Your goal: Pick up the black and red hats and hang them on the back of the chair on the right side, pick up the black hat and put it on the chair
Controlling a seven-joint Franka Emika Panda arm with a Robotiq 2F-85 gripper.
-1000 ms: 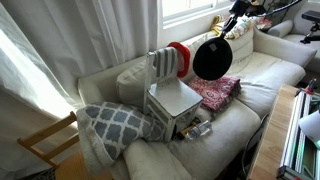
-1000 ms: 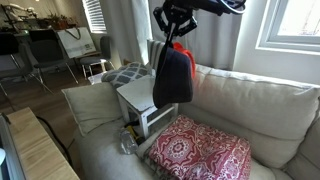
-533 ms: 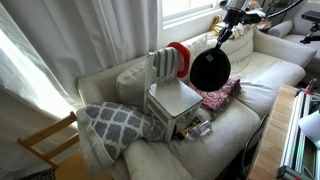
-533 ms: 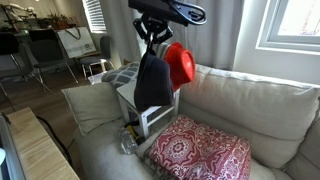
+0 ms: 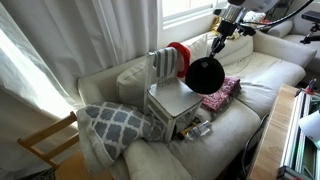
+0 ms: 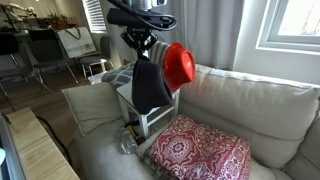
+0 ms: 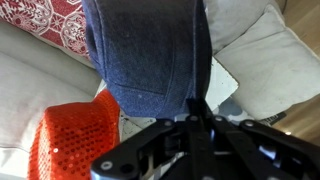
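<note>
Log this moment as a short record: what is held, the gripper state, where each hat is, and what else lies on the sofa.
held: black hat, dangling from the gripper
gripper: shut on the hat's edge
red hat: hung on one end of the chair back
chair: upright on the sofa
black hat position: in the air close by the chair seat, not set down
also on sofa: pink patterned cloth, grey patterned pillow
</note>
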